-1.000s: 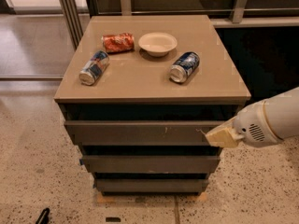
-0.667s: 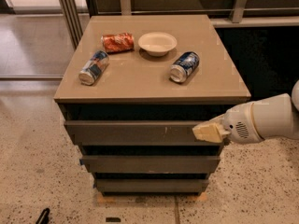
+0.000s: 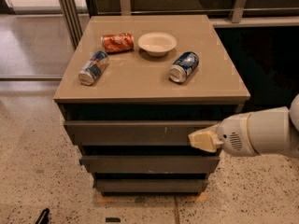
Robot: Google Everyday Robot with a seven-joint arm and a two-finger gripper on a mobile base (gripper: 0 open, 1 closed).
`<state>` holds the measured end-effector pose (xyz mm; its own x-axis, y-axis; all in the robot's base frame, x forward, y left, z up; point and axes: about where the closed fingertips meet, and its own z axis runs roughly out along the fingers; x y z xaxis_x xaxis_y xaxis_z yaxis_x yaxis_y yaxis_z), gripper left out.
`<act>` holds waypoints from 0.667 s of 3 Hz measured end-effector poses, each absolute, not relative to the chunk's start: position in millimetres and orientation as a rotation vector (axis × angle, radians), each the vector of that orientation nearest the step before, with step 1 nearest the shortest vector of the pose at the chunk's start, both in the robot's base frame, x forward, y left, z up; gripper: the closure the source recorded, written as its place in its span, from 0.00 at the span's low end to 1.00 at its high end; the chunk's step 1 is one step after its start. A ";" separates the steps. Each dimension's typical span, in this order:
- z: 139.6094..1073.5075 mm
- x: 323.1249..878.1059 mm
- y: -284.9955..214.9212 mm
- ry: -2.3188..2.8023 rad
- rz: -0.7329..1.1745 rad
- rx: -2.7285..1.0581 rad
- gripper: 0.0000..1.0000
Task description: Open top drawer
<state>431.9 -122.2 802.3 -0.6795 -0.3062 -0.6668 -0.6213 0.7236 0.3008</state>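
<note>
Cream end effector [image 3: 202,140] at grey-brown top drawer [image 3: 131,133]

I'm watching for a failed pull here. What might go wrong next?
The gripper sits at the right end of the top drawer, whose flat front shows no handle, so it may slip off. Pulling from that end might skew and jam it. A jolt could roll the cans lying on the cabinet top.

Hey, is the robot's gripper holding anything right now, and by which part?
No, nothing. The gripper sits against the right end of the top drawer front, but it does not grip that edge.
</note>
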 end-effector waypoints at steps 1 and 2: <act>775.8 403.6 -94.7 2.408 0.618 -0.524 1.00; 721.4 392.9 -93.0 2.483 0.485 -0.451 1.00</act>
